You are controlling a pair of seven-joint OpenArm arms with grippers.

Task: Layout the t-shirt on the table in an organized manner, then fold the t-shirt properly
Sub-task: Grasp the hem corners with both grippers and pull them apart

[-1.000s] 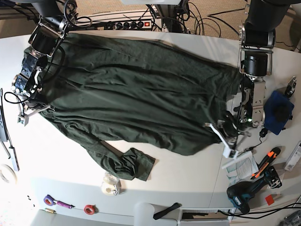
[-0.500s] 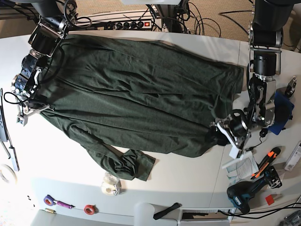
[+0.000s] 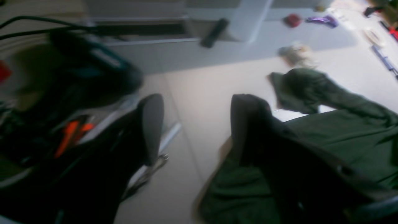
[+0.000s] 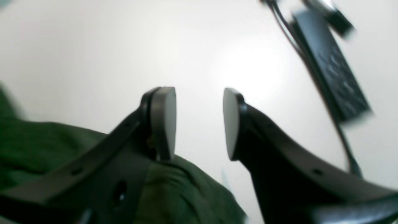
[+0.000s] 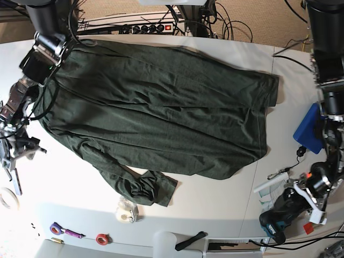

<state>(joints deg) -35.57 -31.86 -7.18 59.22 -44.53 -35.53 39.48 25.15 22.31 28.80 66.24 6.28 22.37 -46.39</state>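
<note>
Now your left pincer (image 3: 192,127) gapes, seemingly empty though blurred, right pincer (image 4: 199,123) parted on nothing, t-shirt (image 5: 161,113) spread across the tabletop (image 5: 215,204), hem clear of both, bare white room beyond the sleeve.

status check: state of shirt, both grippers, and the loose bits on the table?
Dark green knit t-shirt: spread flat on the white table, wrinkled, unfolded; one sleeve bunched at the near edge.
Left gripper: open, empty, beside the shirt's edge.
Right gripper: open, empty, off the shirt.
Teal-and-black power drill: lying on its side.
Red tape roll: lying flat.
</note>
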